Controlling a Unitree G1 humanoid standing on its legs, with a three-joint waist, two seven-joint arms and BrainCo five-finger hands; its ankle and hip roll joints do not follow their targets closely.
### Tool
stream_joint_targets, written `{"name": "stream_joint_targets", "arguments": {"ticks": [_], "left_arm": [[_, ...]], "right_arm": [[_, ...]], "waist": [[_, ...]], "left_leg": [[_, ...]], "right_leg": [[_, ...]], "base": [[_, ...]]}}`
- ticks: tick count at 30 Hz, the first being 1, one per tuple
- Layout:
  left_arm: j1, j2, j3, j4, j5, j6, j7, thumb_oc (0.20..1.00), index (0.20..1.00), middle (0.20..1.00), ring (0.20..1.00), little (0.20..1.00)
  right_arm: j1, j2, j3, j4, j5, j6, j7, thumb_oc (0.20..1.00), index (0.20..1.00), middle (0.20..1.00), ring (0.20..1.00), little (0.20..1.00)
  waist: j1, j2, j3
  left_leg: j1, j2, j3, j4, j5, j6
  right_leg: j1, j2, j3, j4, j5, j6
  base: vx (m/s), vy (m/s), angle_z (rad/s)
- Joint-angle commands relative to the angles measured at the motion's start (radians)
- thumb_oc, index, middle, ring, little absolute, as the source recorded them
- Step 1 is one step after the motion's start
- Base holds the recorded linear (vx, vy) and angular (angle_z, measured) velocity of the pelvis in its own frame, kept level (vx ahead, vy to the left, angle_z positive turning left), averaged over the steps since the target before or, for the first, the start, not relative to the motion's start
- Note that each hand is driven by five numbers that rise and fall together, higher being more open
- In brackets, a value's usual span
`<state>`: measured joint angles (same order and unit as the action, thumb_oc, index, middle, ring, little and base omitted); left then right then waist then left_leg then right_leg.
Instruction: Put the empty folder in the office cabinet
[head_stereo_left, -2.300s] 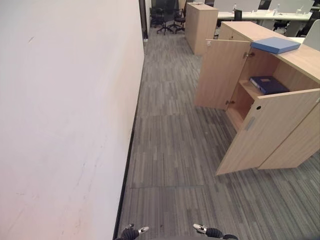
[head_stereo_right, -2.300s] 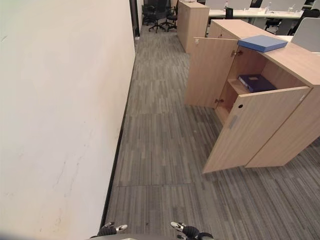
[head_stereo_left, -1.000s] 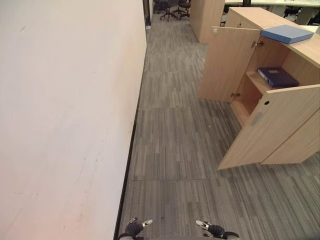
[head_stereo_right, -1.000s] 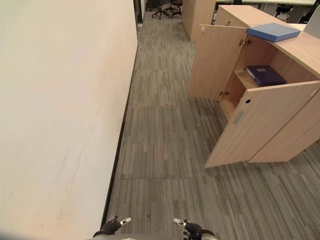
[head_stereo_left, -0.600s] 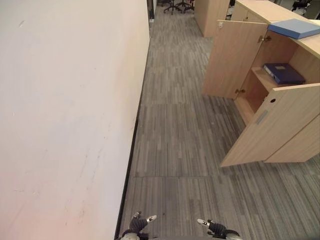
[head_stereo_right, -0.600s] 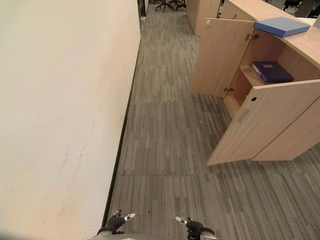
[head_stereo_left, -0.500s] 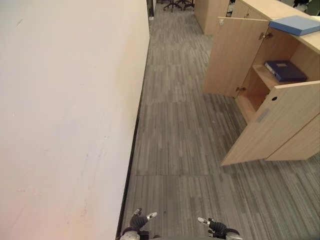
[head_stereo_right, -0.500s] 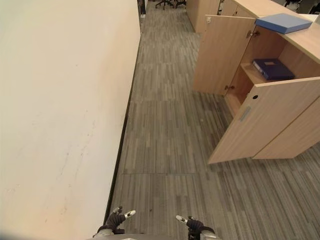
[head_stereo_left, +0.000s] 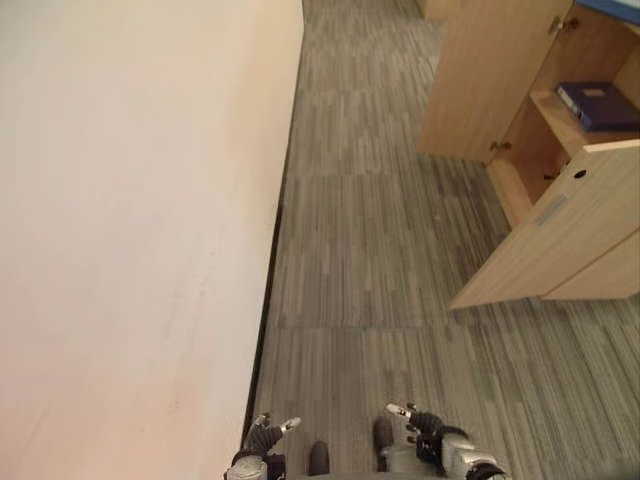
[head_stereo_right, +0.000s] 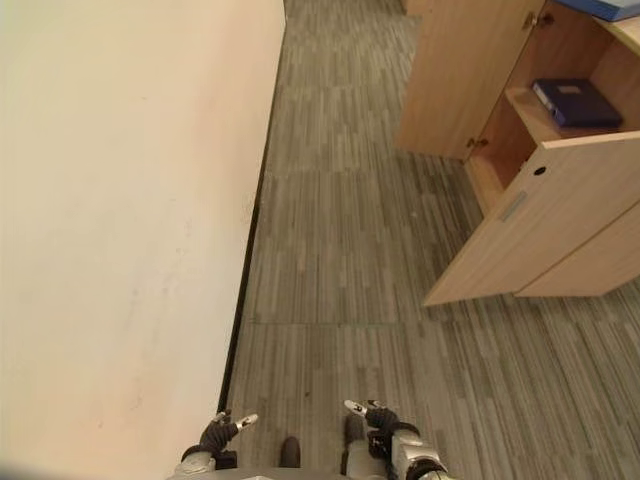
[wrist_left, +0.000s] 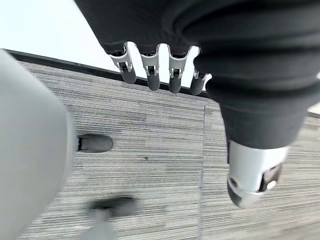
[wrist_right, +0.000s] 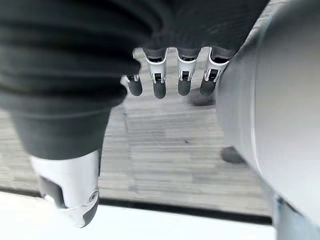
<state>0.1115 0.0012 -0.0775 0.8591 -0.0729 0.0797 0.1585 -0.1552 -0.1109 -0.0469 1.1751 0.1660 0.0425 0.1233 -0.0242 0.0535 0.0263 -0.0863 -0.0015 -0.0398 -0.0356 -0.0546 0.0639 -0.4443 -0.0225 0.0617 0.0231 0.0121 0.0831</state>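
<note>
Peeking past the frame edge, light-blue folder (head_stereo_right: 612, 8) atop cabinet (head_stereo_right: 560, 190).

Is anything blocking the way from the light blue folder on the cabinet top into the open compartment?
Nothing visible does. The cabinet doors stand open; the light blue folder lies on top, a dark blue folder on the shelf below. Both hands hang empty.

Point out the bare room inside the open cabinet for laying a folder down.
In the cabinet, the shelf is bare on its front part, beside the dark blue folder lying toward the back. The lower compartment shows nothing in its visible part. Both doors stand open, leaving the gap between them free.
</note>
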Motion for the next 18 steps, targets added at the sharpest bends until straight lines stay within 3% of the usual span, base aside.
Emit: {"name": "stream_joint_targets", "arguments": {"ticks": [1,4,5,6,7,9,10,11,12,13,14,16,18], "left_arm": [[0.036,-0.033,-0.034,-0.053,0.038,0.001,0.003,1.000,1.000,1.000,1.000,1.000],[0.067,-0.052,-0.024,-0.076,0.024,0.013,0.023,1.000,1.000,1.000,1.000,1.000],[0.084,-0.057,-0.022,-0.091,0.027,0.024,0.021,1.000,1.000,1.000,1.000,1.000],[0.084,-0.057,-0.021,-0.091,0.027,0.024,0.021,1.000,1.000,1.000,1.000,1.000],[0.075,-0.054,-0.010,-0.077,0.030,0.024,0.025,1.000,1.000,1.000,1.000,1.000],[0.075,-0.053,-0.009,-0.076,0.030,0.024,0.025,1.000,1.000,1.000,1.000,1.000],[0.066,-0.051,0.001,-0.054,0.032,0.017,0.032,1.000,1.000,1.000,1.000,1.000],[0.042,-0.047,0.023,0.002,0.026,-0.011,0.046,1.000,1.000,1.000,1.000,1.000],[0.023,-0.041,0.035,0.037,0.024,-0.036,0.054,1.000,1.000,1.000,1.000,1.000],[0.023,-0.041,0.035,0.037,0.024,-0.036,0.054,1.000,1.000,1.000,1.000,1.000],[-0.023,-0.036,0.060,0.116,0.012,-0.093,0.074,1.000,1.000,1.000,1.000,1.000],[-0.054,-0.033,0.088,0.206,-0.002,-0.149,0.087,1.000,1.000,1.000,1.000,1.000],[-0.056,-0.033,0.093,0.221,-0.004,-0.158,0.088,1.000,1.000,1.000,1.000,1.000]], "right_arm": [[0.033,0.025,-0.021,0.064,-0.027,0.012,-0.013,1.000,1.000,1.000,1.000,1.000],[0.056,0.027,-0.033,0.061,-0.022,0.014,-0.018,1.000,1.000,1.000,1.000,1.000],[0.077,0.027,-0.040,0.043,-0.023,0.015,-0.010,1.000,1.000,1.000,1.000,1.000],[0.077,0.028,-0.040,0.043,-0.023,0.015,-0.010,1.000,1.000,1.000,1.000,1.000],[0.076,0.026,-0.035,0.038,-0.025,0.012,-0.003,1.000,1.000,1.000,1.000,1.000],[0.075,0.027,-0.035,0.038,-0.025,0.012,-0.003,1.000,1.000,1.000,1.000,1.000],[0.074,0.029,-0.026,0.036,-0.032,0.009,0.003,1.000,1.000,1.000,1.000,1.000],[0.075,0.033,-0.010,0.035,-0.045,0.005,0.010,1.000,1.000,1.000,1.000,1.000],[0.074,0.036,-0.004,0.035,-0.049,0.002,0.009,1.000,1.000,1.000,1.000,1.000],[0.074,0.036,-0.004,0.035,-0.049,0.002,0.009,1.000,1.000,1.000,1.000,1.000],[0.056,0.038,-0.001,0.050,-0.046,-0.007,0.005,1.000,1.000,1.000,1.000,1.000],[0.040,0.039,-0.003,0.081,-0.036,-0.022,0.005,1.000,1.000,1.000,1.000,1.000],[0.042,0.041,-0.003,0.086,-0.035,-0.027,0.007,1.000,1.000,1.000,1.000,1.000]], "waist": [[0.003,-0.025,-0.049],[-0.011,-0.038,-0.062],[-0.018,-0.044,-0.079],[-0.019,-0.048,-0.080],[-0.025,-0.052,-0.086],[-0.027,-0.056,-0.089],[-0.028,-0.060,-0.095],[-0.026,-0.067,-0.096],[-0.026,-0.078,-0.095],[-0.026,-0.078,-0.095],[-0.019,-0.086,-0.084],[-0.008,-0.103,-0.074],[-0.004,-0.104,-0.068]], "left_leg": [[0.147,-0.120,-0.038,-0.052,-0.045,0.000],[0.211,-0.099,-0.069,-0.052,-0.111,-0.012],[0.233,-0.068,-0.069,0.000,-0.164,-0.048],[0.229,-0.072,-0.069,0.001,-0.161,-0.048],[0.201,-0.042,-0.038,0.136,-0.185,-0.092],[0.196,-0.047,-0.039,0.137,-0.182,-0.091],[0.170,-0.028,-0.013,0.221,-0.166,-0.120],[0.079,0.000,0.024,0.454,-0.105,-0.150],[0.010,0.002,0.040,0.578,-0.066,-0.149],[0.010,0.001,0.039,0.578,-0.065,-0.149],[-0.080,0.021,0.090,0.754,-0.031,-0.136],[-0.174,0.036,0.148,0.737,-0.062,-0.102],[-0.185,0.034,0.148,0.674,-0.081,-0.100]], "right_leg": [[0.042,0.027,-0.001,-0.110,0.193,-0.057],[0.105,0.018,-0.010,-0.110,0.245,-0.097],[0.143,0.023,-0.014,-0.105,0.232,-0.113],[0.140,0.019,-0.013,-0.105,0.233,-0.113],[0.176,0.025,-0.018,-0.083,0.193,-0.119],[0.172,0.021,-0.017,-0.082,0.194,-0.118],[0.189,0.023,-0.023,-0.073,0.168,-0.120],[0.226,0.024,-0.035,-0.064,0.125,-0.126],[0.233,0.019,-0.043,-0.054,0.106,-0.127],[0.232,0.018,-0.043,-0.054,0.106,-0.127],[0.242,0.020,-0.051,-0.029,0.070,-0.137],[0.272,0.000,-0.054,-0.003,0.041,-0.145],[0.296,-0.001,-0.059,-0.002,0.032,-0.147]], "base": [[0.35,-0.174,0.59],[0.42,-0.254,0.50],[0.41,-0.279,0.25],[0.52,-0.371,0.25],[0.23,-0.180,0.18],[0.17,-0.136,0.24],[0.29,-0.231,0.21],[0.35,-0.298,0.24],[0.24,-0.205,0.19],[0.17,-0.209,0.35],[0.17,-0.197,0.23],[0.25,-0.208,-0.01],[0.20,-0.078,0.00]]}}
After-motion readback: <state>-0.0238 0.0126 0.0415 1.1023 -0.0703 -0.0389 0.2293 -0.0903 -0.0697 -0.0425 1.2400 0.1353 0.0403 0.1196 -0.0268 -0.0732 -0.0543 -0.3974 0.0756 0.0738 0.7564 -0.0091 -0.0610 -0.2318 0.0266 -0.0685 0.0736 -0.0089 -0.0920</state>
